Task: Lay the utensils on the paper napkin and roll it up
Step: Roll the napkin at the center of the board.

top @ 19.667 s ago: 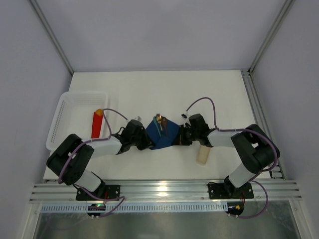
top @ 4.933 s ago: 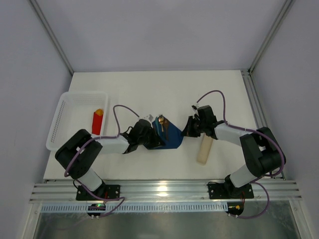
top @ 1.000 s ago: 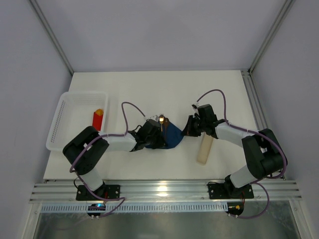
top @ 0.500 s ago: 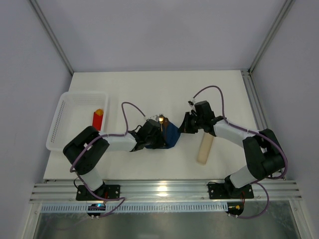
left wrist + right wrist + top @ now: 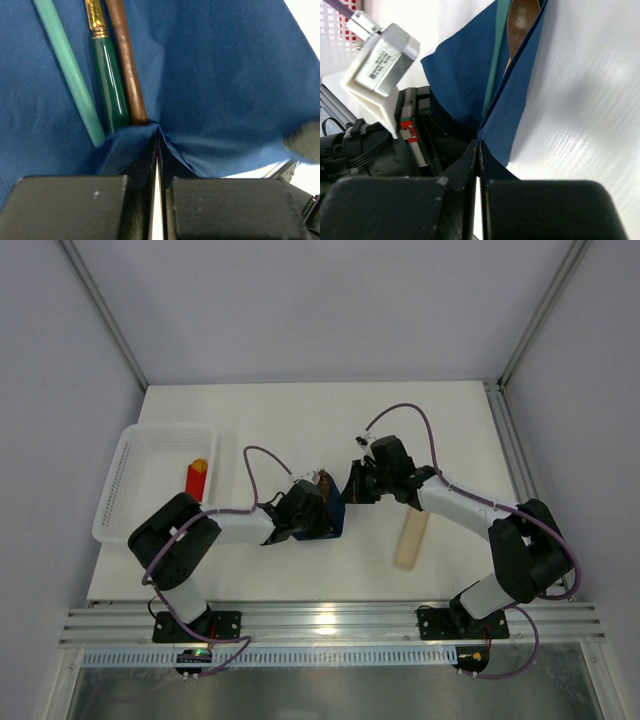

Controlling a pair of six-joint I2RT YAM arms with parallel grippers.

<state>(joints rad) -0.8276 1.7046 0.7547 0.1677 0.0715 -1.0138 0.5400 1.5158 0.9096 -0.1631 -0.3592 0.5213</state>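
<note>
The dark navy paper napkin is bunched narrow and upright between my two grippers at mid-table. My left gripper is shut on its near fold; in the left wrist view the gripper pinches the blue sheet. Three utensils lie inside it: a teal handle, a green one and a brown one. My right gripper is shut on the napkin's right edge; in the right wrist view the gripper holds the sheet folded over a copper spoon.
A white basket stands at the left with a red block with an orange tip in it. A pale beige bar lies on the white table to the right of the napkin, below my right arm.
My right gripper has moved left with the napkin's right edge, folding it over the utensils toward my left gripper. The napkin now looks much narrower. The left gripper has moved a little to the right.
</note>
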